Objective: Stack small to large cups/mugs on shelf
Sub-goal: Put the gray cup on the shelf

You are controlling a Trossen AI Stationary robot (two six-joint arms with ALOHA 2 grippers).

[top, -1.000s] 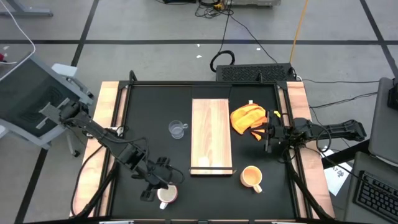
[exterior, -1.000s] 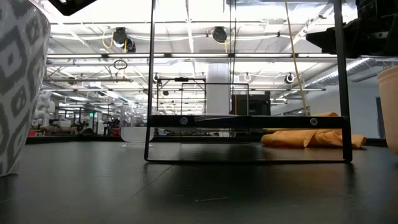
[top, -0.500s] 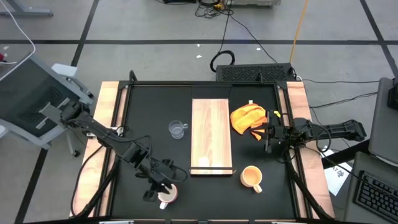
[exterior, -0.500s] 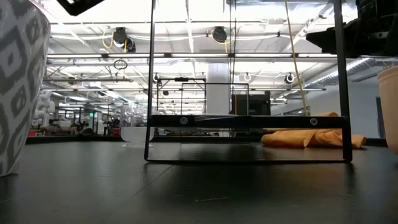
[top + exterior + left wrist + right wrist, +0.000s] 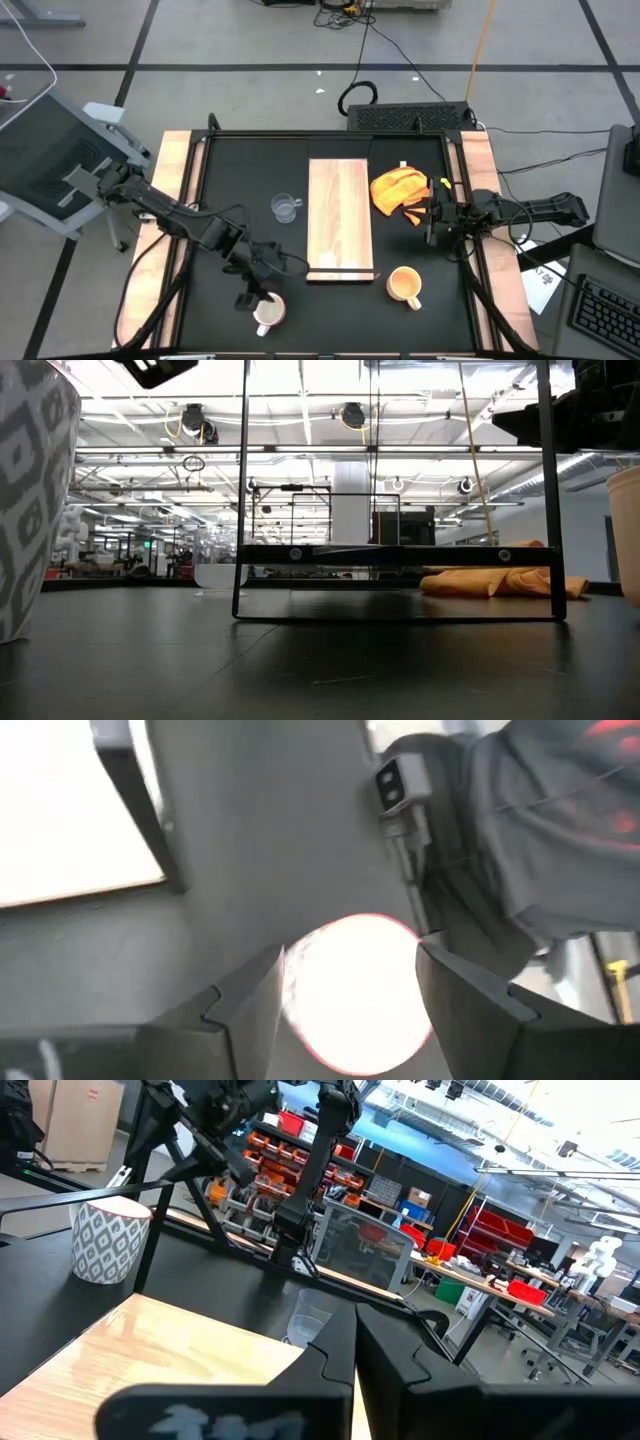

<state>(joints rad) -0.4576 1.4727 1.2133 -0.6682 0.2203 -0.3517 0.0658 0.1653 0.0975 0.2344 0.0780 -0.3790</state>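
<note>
left gripper (image 5: 262,288) jaws apart, right gripper (image 5: 432,222) parked

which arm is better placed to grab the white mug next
Left. The left gripper hovers right over the white mug with open jaws, while the right gripper waits at the table's far right edge beside the orange cloth.
</note>
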